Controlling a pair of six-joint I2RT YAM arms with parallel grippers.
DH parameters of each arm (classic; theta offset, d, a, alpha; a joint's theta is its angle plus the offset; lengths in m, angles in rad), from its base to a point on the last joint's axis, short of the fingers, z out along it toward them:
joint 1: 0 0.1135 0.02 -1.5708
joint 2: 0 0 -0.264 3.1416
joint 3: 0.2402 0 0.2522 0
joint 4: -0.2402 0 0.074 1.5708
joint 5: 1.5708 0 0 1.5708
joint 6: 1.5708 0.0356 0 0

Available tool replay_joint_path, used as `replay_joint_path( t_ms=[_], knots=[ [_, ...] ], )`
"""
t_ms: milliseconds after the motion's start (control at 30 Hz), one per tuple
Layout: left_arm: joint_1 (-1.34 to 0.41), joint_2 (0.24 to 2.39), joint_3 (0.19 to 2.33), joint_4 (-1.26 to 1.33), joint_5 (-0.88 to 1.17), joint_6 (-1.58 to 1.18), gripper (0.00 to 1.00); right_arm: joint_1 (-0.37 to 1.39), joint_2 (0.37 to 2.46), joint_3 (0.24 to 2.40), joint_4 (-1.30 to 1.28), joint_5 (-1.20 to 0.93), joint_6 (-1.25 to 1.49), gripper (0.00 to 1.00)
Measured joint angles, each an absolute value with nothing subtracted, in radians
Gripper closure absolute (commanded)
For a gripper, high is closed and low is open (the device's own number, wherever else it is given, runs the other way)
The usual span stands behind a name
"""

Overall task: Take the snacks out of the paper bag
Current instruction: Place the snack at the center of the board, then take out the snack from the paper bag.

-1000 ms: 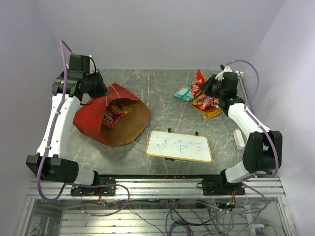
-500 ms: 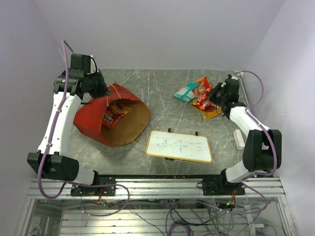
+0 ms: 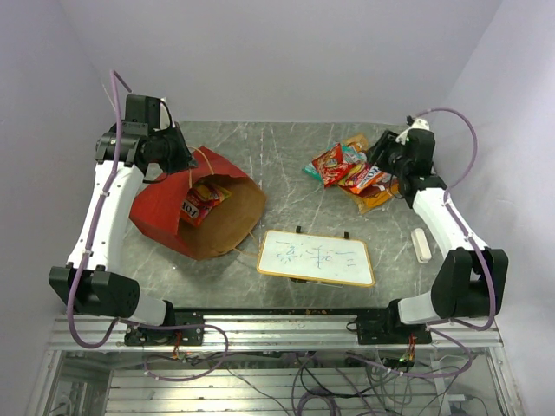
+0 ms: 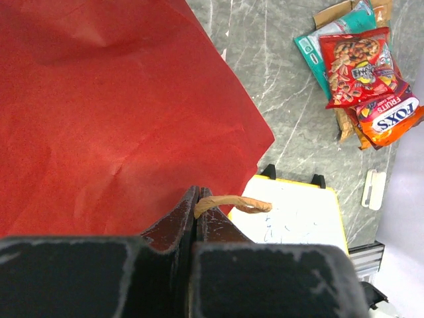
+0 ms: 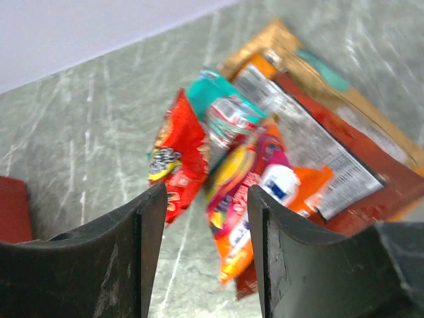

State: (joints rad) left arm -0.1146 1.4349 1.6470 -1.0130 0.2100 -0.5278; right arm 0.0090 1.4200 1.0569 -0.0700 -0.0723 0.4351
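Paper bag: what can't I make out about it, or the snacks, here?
- Top view: the walls of the paper bag hide everything behind the one packet at its mouth.
- Left wrist view: the mouth is out of frame; the left gripper, clamped shut, covers the rim.
- Right wrist view: the snack pile is blurred, labels unreadable.

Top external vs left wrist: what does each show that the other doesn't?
Only top external: a red-yellow packet inside the open mouth of the paper bag, and the right claw by the snack pile. Only left wrist: that the left claw is shut on the bag's string handle. Both: the bag's red outside, the whiteboard, the white bar and the snack pile.
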Motion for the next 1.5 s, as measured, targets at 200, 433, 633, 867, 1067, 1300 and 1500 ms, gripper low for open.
replay_joint_path(
  t_ms=[200, 433, 633, 867, 1067, 1300, 1500],
  knots=[
    [-0.115, 1.435, 1.647, -1.013, 0.215, -0.528, 0.93, 0.184, 1.441, 1.106, -0.034, -0.157, 0.282, 0.47],
    [-0.113, 1.433, 1.647, -1.014, 0.215, -0.528, 0.93, 0.525, 1.539, 1.166, -0.009, -0.300, -0.006, 0.44],
    [-0.112, 1.423, 1.647, -1.015, 0.214, -0.528, 0.93, 0.808, 1.574, 1.153, 0.044, -0.439, -0.348, 0.40],
    [-0.112, 1.401, 1.647, -1.025, 0.214, -0.528, 0.93, 0.934, 1.734, 1.181, 0.118, -0.481, -0.620, 0.39],
    [-0.112, 1.395, 1.653, -1.067, 0.214, -0.524, 0.93, 0.975, 1.866, 1.230, 0.150, -0.430, -0.826, 0.35],
    [-0.112, 1.395, 1.686, -1.128, 0.214, -0.500, 0.93, 0.991, 2.038, 1.358, 0.187, -0.376, -0.993, 0.35],
    [-0.112, 1.397, 1.688, -1.147, 0.215, -0.479, 0.93, 0.998, 2.177, 1.437, 0.211, -0.288, -1.116, 0.34]
  ],
)
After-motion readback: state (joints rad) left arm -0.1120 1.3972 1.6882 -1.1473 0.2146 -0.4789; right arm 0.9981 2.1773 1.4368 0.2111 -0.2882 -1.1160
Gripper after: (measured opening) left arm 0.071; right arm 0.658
